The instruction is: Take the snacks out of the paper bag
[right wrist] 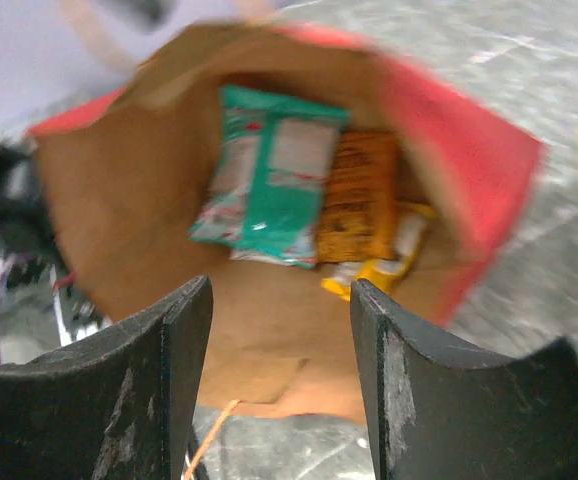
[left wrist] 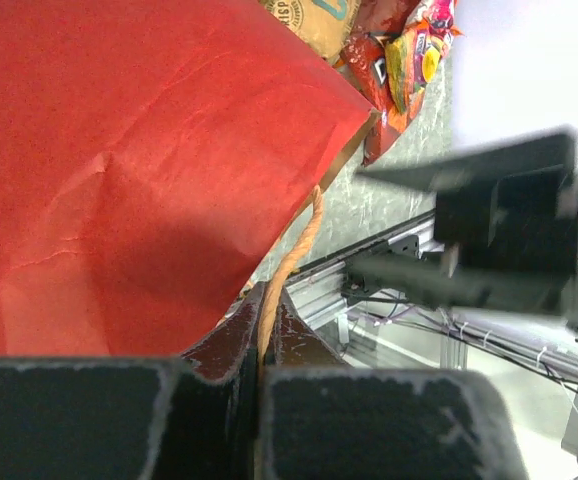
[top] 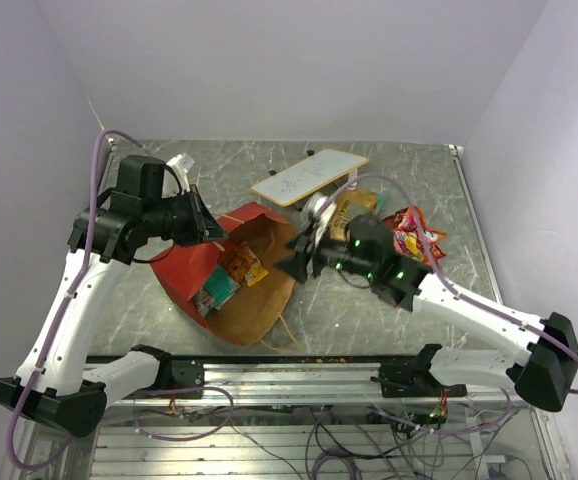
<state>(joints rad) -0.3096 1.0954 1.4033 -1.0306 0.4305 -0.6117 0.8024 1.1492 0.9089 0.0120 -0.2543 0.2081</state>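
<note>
Right gripper (right wrist: 279, 298) spread wide, empty, at paper bag (right wrist: 119, 205) mouth w/ teal packet (right wrist: 269, 175) inside; left gripper (left wrist: 262, 315) pinches string handle (left wrist: 305, 236).

The table (top: 159, 170) is grey and veined like stone, with a metal rail along its near edge. The bag (top: 184, 268) lies on its side left of the middle, mouth open toward the right edge. A white board (top: 309, 177) lies flat near the far edge, about midway along. Toward the right edge, a gold-brown pack (top: 359, 202) and red and multicoloured packets (top: 414, 235) lie close together.
</note>
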